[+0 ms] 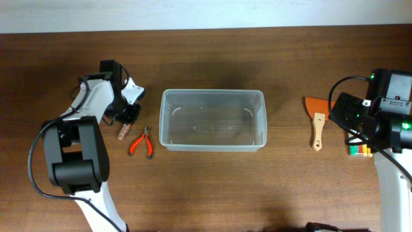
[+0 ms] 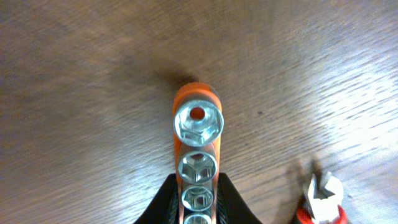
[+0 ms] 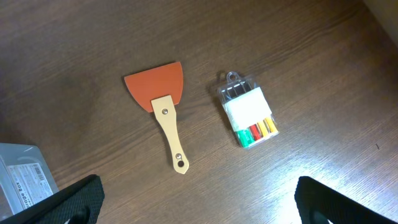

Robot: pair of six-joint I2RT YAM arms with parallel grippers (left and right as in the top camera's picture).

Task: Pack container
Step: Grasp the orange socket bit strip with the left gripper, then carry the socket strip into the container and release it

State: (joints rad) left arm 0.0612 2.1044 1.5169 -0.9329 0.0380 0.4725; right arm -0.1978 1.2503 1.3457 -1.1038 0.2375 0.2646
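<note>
Left wrist view, nearest first: left gripper (image 2: 198, 210) at bottom edge, black fingers (image 2: 163, 210) clamped on both sides of an orange socket rail (image 2: 198, 144), chrome sockets (image 2: 198, 121) seated along it in a row. Red-handled pliers (image 2: 322, 200) near, lower right, blurred. Brown wooden table (image 2: 74, 93) beyond.

Right wrist view: right gripper (image 3: 199, 205) spread wide, fingertips at the two bottom corners. Ahead on table, a scraper (image 3: 163, 106) with orange blade and wooden handle; beside it but apart, a clear marker pack (image 3: 249, 115).

Overhead view: container (image 1: 212, 120) at table centre, upright, open-topped, long side across the table. Positioned to right of left gripper, pliers lying between, not touching either. Well apart from right gripper, on its left, scraper between.
</note>
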